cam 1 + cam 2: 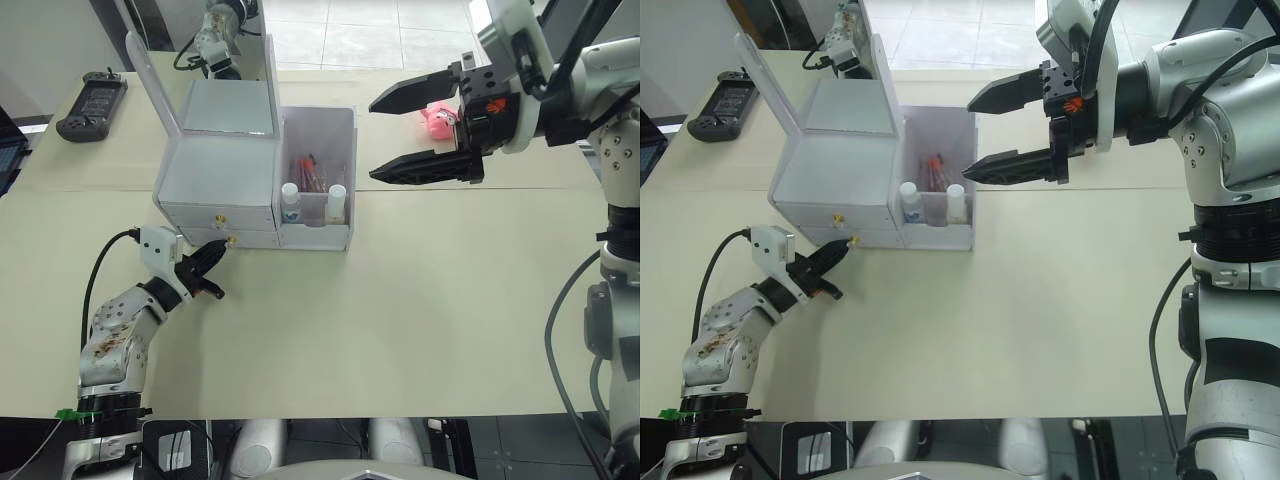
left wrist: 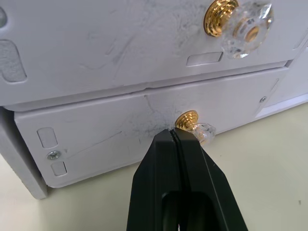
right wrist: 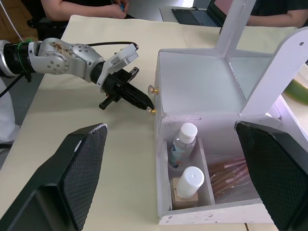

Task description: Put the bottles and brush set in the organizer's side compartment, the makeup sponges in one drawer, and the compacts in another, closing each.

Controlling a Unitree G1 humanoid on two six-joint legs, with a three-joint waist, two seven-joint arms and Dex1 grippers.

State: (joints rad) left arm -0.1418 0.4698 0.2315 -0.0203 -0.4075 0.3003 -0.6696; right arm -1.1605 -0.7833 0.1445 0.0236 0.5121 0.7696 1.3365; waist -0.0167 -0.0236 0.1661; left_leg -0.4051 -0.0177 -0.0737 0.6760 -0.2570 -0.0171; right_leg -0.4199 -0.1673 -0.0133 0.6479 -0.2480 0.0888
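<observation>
step: closing lower drawer (image 2: 144,134) | left tool (image 1: 215,255) pinched together, tip at its gold knob (image 2: 186,120) | right tool (image 1: 405,135) spread wide above side compartment (image 1: 318,170), bottles (image 1: 312,203) + brush set (image 1: 309,172) inside | next: prob push drawer flush

The organizer (image 1: 250,170) stands upper left of centre on the worktop (image 1: 400,320); both bottles (image 1: 291,203) and the brush set (image 1: 309,172) sit in its side compartment (image 1: 318,180).

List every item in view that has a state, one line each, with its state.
Organizer: mirror lid up.
Upper drawer: closed.
Lower drawer: closed.
Side compartment: holds both bottles and the brush set.
Left end effector: shut, tips at the lower drawer's knob.
Right end effector: open, empty.
</observation>
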